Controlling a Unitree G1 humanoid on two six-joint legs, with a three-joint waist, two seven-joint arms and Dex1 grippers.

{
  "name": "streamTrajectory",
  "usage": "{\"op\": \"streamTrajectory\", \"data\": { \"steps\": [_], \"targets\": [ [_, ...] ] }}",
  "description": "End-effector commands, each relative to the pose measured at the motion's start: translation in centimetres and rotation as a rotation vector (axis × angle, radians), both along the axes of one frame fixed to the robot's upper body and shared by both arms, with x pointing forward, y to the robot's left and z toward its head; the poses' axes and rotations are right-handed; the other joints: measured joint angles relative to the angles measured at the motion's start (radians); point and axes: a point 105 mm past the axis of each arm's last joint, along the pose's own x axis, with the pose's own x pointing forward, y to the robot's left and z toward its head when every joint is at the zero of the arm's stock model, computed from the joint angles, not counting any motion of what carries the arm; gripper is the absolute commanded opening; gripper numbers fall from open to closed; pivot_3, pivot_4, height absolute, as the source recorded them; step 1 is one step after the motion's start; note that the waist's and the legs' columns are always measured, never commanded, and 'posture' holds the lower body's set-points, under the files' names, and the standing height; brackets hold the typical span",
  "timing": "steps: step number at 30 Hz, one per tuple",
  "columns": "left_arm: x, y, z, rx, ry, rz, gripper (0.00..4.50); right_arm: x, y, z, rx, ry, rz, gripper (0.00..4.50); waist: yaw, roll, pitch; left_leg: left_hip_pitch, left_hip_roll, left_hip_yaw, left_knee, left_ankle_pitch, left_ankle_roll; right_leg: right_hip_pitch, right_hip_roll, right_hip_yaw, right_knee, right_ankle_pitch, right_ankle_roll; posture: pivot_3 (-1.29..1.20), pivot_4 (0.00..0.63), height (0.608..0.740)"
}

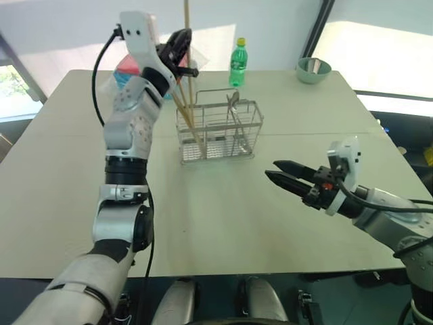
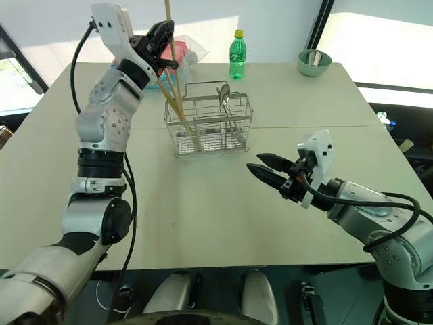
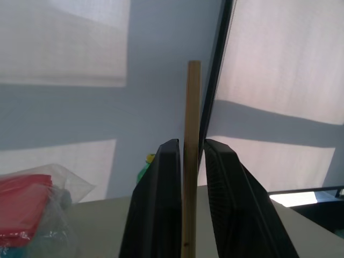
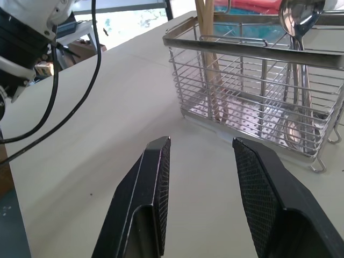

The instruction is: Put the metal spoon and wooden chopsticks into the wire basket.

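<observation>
Pale tabletop (image 1: 223, 217) carries the wire basket (image 1: 218, 133), with the metal spoon (image 2: 224, 95) upright in its right compartment and wooden chopsticks (image 1: 187, 88) leaning in the left. Raised above it, the left gripper (image 3: 189, 161) straddles one chopstick's top, fingers barely apart. The right gripper (image 1: 284, 175) hovers parted, holding nothing.

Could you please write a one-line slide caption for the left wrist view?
Left gripper, its black fingers flanking one upright pale wooden chopstick, before sunlit blinds.
</observation>
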Motion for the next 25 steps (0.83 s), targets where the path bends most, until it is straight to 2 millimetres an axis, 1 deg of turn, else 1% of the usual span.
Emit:
{"op": "streamTrajectory", "data": {
  "steps": [1,2,5,8,10,12,13,14,15,17,18,19,22,25],
  "targets": [
    [-1.3,-0.4,1.8,-0.014,-0.092,-0.018,2.68,-0.3,0.0,1.3,0.016,-0.055,0.001,1.9,0.0,0.0,0.0,0.0,0.0,0.0,0.0,0.0,0.0,0.0,0.0,0.0,0.0,0.0,0.0,0.0,0.15,0.667],
    [-1.4,-0.4,1.8,-0.017,-0.095,-0.02,3.05,-0.3,-0.1,1.3,0.016,-0.054,-0.001,1.9,0.0,0.0,0.0,0.0,0.0,0.0,0.0,0.0,0.0,0.0,0.0,0.0,0.0,0.0,0.0,0.0,0.15,0.667],
    [-1.7,-0.2,1.6,-0.023,-0.076,-0.031,4.46,0.0,-0.3,1.3,0.008,-0.058,-0.01,1.9,0.0,0.0,0.0,0.0,0.0,0.0,0.0,0.0,0.0,0.0,0.0,0.0,0.0,0.0,0.0,0.0,0.15,0.667],
    [-1.8,1.0,1.6,-0.02,-0.038,-0.037,4.46,0.3,-0.6,1.4,-0.013,-0.071,-0.017,1.9,-0.002,0.0,0.0,0.0,0.0,0.0,0.0,0.0,0.0,0.0,0.0,0.0,0.0,0.0,0.0,0.0,0.15,0.667],
    [-2.6,2.5,1.4,0.062,-0.009,-0.091,4.46,0.9,-1.4,1.6,-0.031,-0.08,-0.033,1.9,-0.008,0.001,0.0,0.0,0.0,0.0,0.0,0.0,0.0,0.0,0.0,0.0,0.0,0.0,0.0,0.0,0.15,0.667],
    [-3.9,3.9,1.1,0.189,-0.004,-0.154,4.46,1.4,-2.2,1.7,-0.052,-0.086,-0.048,1.9,-0.016,0.003,0.001,0.001,0.001,0.001,-0.002,0.0,0.0,-0.001,0.001,0.0,0.001,0.0,0.0,0.0,0.15,0.667],
    [-5.1,5.0,0.6,0.306,-0.017,-0.189,4.46,1.7,-2.9,1.7,-0.07,-0.087,-0.056,1.9,-0.024,0.003,0.001,0.001,0.001,0.001,-0.002,0.0,0.0,-0.001,0.001,0.0,0.001,0.0,0.0,0.0,0.15,0.667],
    [-6.0,5.6,0.2,0.389,-0.018,-0.218,4.46,1.8,-3.3,1.7,-0.083,-0.088,-0.061,1.9,-0.028,0.004,0.001,0.001,0.001,0.0,-0.003,0.0,0.0,-0.001,0.002,0.0,0.001,0.0,-0.001,0.0,0.15,0.667],
    [-6.8,6.5,-0.5,0.48,-0.002,-0.238,4.46,2.0,-3.8,1.8,-0.097,-0.091,-0.066,1.9,-0.029,0.004,0.001,0.001,0.001,0.001,-0.003,0.0,0.0,-0.002,0.002,0.0,0.001,-0.001,-0.001,0.0,0.15,0.667],
    [-8.7,9.1,-2.1,0.661,0.051,-0.252,4.46,2.5,-5.5,1.7,-0.146,-0.091,-0.088,1.9,-0.028,0.005,0.002,0.001,0.002,0.001,-0.004,0.0,0.0,-0.002,0.001,0.0,0.001,-0.001,-0.002,0.0,0.15,0.667],
    [-9.5,10.3,-2.8,0.727,0.098,-0.256,4.46,2.7,-6.1,1.6,-0.168,-0.09,-0.09,1.9,-0.027,0.005,0.002,0.001,0.001,0.002,-0.004,0.0,0.0,-0.002,0.001,0.001,0.0,-0.001,-0.002,0.0,0.15,0.667],
    [-10.3,11.1,-3.4,0.772,0.124,-0.266,4.46,2.7,-6.5,1.6,-0.185,-0.09,-0.085,1.9,-0.026,0.006,0.002,0.001,0.001,0.002,-0.004,0.0,0.0,-0.002,0.0,0.001,0.0,-0.001,-0.002,0.0,0.15,0.667],
    [-11.8,12.3,-4.7,0.828,0.184,-0.29,4.46,2.8,-6.8,1.8,-0.204,-0.095,-0.056,1.9,-0.008,0.006,0.002,0.001,0.001,0.001,-0.003,-0.001,0.001,-0.002,-0.001,0.001,-0.001,-0.003,-0.005,0.0,0.15,0.667],
    [-12.3,13.2,-5.7,0.853,0.217,-0.262,4.46,3.3,-6.9,2.0,-0.206,-0.101,-0.048,1.9,0.001,0.006,0.003,0.001,0.001,0.0,-0.003,-0.001,0.001,-0.001,-0.002,0.001,-0.002,-0.003,-0.006,0.0,0.15,0.667]
  ]
}}
